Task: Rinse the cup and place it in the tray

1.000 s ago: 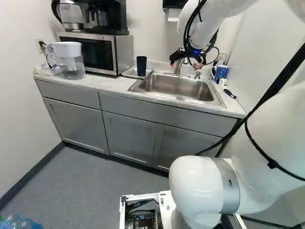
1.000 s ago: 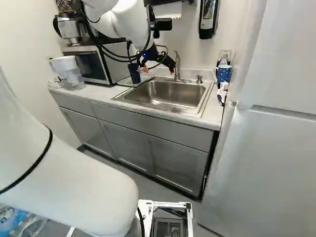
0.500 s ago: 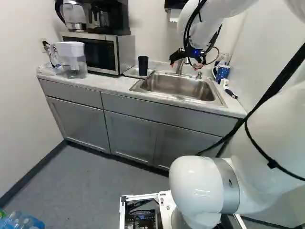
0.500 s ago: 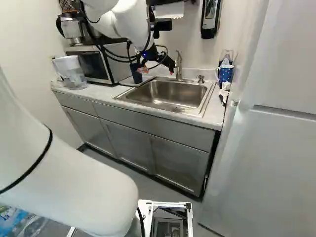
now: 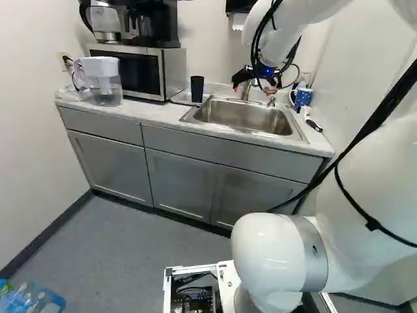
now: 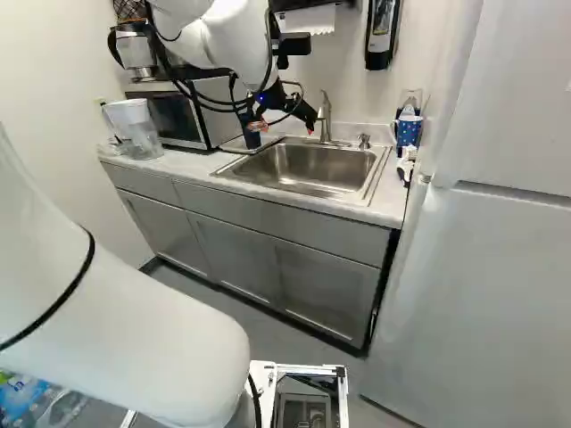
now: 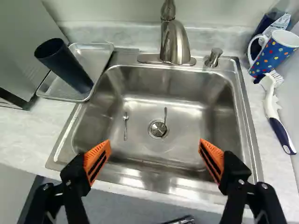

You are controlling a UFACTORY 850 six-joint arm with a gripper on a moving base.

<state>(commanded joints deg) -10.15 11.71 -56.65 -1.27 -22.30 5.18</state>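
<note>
Dark and upright, the cup point(image 7: 65, 66) stands in the metal tray point(image 7: 94, 58) beside the sink point(image 7: 196, 105), probably so it can drain; the hand point(image 7: 154, 142) is spread wide, holding nothing, perhaps because placing is done.

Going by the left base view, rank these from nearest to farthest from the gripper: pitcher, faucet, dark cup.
From the gripper:
1. Faucet, behind the sink.
2. Dark cup, left of the faucet, in the tray.
3. Pitcher, far left, in front of the microwave.
</note>
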